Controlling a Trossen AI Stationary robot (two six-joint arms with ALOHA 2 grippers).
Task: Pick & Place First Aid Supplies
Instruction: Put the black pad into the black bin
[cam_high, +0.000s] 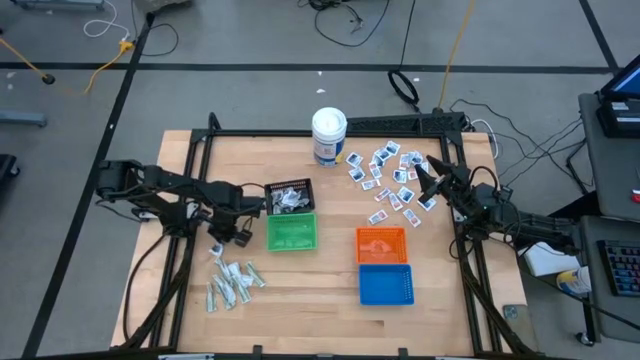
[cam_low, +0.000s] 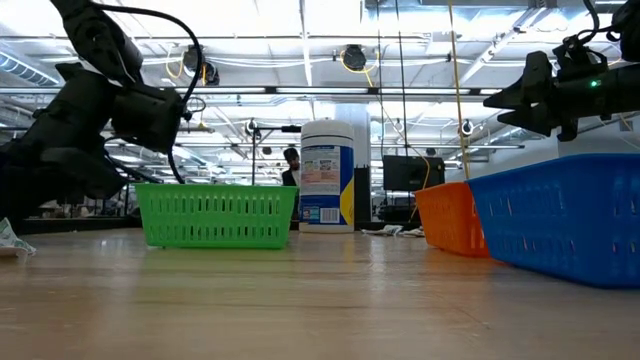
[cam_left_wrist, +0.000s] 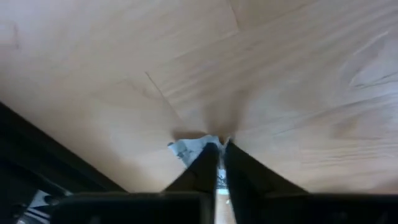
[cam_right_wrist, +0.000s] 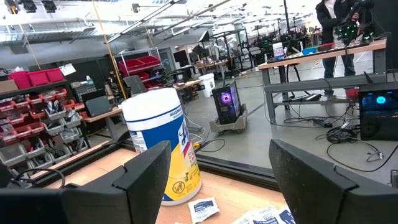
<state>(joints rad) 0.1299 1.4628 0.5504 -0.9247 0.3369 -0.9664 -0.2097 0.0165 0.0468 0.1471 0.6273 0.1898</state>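
Pale grey strip packets (cam_high: 230, 285) lie in a loose pile on the table's near left. White square packets with blue print (cam_high: 390, 180) lie scattered at the far right. My left gripper (cam_left_wrist: 221, 146) points down at the wood just left of the green basket (cam_high: 291, 232), shut on one pale strip packet (cam_left_wrist: 186, 149). One more strip (cam_high: 215, 250) lies beside it. My right gripper (cam_high: 425, 180) hovers open over the square packets; in its wrist view the fingers (cam_right_wrist: 143, 174) stand wide apart, facing the white canister (cam_right_wrist: 163, 146). My left gripper pinches a pale grey strip packet by its end (cam_left_wrist: 205, 144) between the two fingertips, coming from above and pointing down. The rest of the packet sticks out to one side of the fingers, close over the wood; whether it is lifted clear, I cannot tell.
A black basket (cam_high: 290, 195) with several packets inside stands behind the green one. Orange basket (cam_high: 382, 243) and blue basket (cam_high: 386, 284) sit at centre right. The white canister (cam_high: 329, 135) stands at the far edge. A black frame (cam_high: 200, 170) borders the table.
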